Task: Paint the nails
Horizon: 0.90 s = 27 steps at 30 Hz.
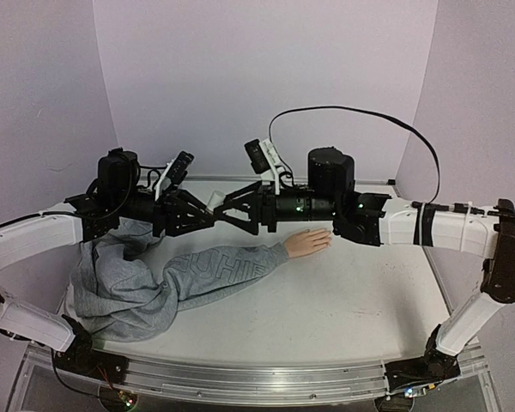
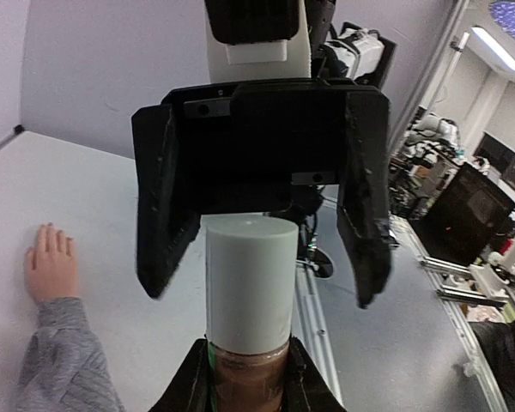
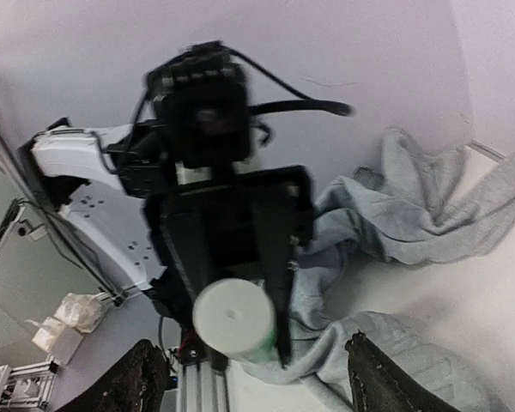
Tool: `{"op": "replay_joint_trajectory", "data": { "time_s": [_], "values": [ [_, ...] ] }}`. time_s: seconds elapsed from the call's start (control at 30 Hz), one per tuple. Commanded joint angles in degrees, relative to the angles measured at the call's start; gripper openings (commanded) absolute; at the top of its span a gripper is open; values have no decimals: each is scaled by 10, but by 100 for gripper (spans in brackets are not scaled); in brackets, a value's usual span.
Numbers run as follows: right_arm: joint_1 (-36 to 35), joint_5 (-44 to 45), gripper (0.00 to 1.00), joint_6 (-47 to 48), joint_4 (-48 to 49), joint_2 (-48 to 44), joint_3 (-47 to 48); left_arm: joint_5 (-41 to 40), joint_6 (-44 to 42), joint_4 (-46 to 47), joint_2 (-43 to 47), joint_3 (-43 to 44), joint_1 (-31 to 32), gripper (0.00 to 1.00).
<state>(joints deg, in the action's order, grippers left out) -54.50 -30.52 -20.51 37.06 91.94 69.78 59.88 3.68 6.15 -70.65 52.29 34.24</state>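
Note:
The peach mannequin hand point(image 1: 307, 243) lies palm down on the table at the end of a grey sweatshirt sleeve point(image 1: 223, 275). Its nails point(image 2: 45, 232) are too small to make out. Above the sleeve my two grippers meet tip to tip. My left gripper point(image 2: 247, 390) is shut on a small bottle of brown polish point(image 2: 247, 373) with a pale cap point(image 2: 249, 283). My right gripper point(image 2: 262, 296) faces it, open, one finger on each side of the cap without touching. In the right wrist view the cap point(image 3: 233, 319) points at the camera between my own spread fingers point(image 3: 142, 382).
The rest of the grey sweatshirt point(image 1: 120, 283) is bunched at the table's left side, under the left arm. A black cable point(image 1: 360, 112) arcs over the right arm. White walls close off the back and both sides.

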Motion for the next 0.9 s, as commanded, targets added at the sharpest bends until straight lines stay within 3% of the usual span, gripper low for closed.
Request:
{"op": "replay_joint_trajectory", "data": {
  "time_s": [0.0,0.57,0.87],
  "values": [
    [-11,-128,71,11,109,-1,4,143,41,20,-32,44,4,0],
    [-11,-183,32,-10,138,55,68,169,43,21,-44,46,16,0],
    [-13,-164,18,-23,138,59,58,118,31,21,-23,33,15,0]
  ]
}}
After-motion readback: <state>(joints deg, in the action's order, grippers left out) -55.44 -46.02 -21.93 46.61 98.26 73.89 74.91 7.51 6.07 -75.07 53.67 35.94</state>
